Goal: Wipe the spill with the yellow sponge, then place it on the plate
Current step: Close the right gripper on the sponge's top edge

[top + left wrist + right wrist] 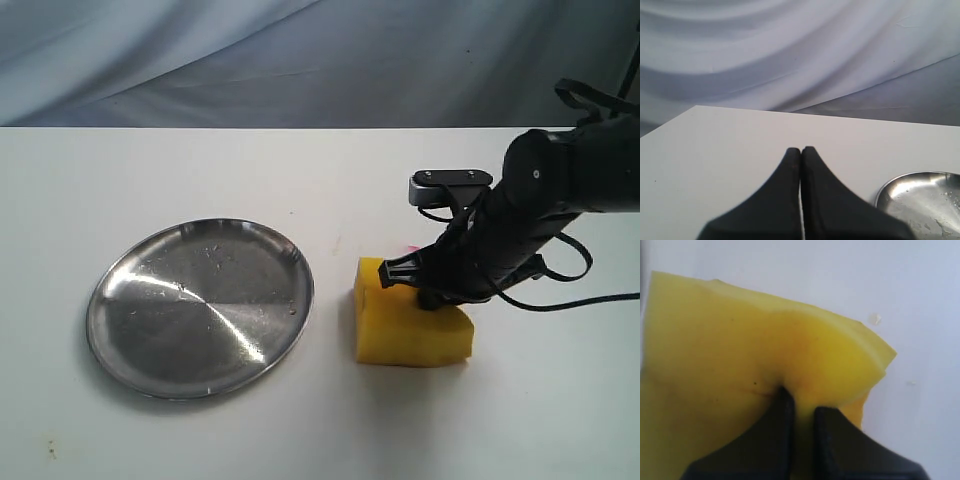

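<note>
The right gripper (800,402) pinches the yellow sponge (400,335), just beside the plate (180,320) on the white table (150,170). Only a pink speck of the spill (408,247) peeks out behind the sponge. The left gripper (801,152) is pressed together. Grey cloth (300,60) hangs behind.

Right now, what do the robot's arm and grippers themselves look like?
The right arm is matte black with rounded joint housings. Thin black cables loop beside its wrist, and a flat dark camera block sits above. The right gripper and left gripper both have plain black tapered fingers, unmarked.
</note>
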Robot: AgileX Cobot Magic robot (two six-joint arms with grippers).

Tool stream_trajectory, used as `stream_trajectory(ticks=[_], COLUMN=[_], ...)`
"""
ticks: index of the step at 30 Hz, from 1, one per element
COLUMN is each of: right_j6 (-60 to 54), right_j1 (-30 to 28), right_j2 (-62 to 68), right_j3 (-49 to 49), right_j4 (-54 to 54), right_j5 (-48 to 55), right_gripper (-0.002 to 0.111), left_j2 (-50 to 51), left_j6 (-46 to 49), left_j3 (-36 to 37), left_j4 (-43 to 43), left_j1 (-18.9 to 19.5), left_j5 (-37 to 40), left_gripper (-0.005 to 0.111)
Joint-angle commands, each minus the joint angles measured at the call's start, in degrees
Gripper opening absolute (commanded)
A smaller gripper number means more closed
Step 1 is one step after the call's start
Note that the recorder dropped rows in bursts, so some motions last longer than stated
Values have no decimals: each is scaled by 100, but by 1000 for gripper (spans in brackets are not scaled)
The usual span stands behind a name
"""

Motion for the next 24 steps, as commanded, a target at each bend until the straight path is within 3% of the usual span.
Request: stream_trajectory(ticks=[1, 9, 17, 24], right_j6=[-78, -63, -86, -86], right_j1=[33, 116, 570, 473], right_j2=[-152, -380, -370, -369], right_j3=[336, 709, 732, 732], right_j4=[-16, 81, 327, 345], right_j5=[200, -28, -186, -730], right_gripper=[0, 0, 0, 0], left_j2=[-20, -20, -20, -20], left_j6=[-28, -15, -28, -28], left_j3=[30, 30, 30, 30], left_j4=[3, 3, 3, 3], left_j1=[-29, -29, -29, -29], left_j5=[-28, -28, -28, -28], left_gripper=[0, 0, 0, 0])
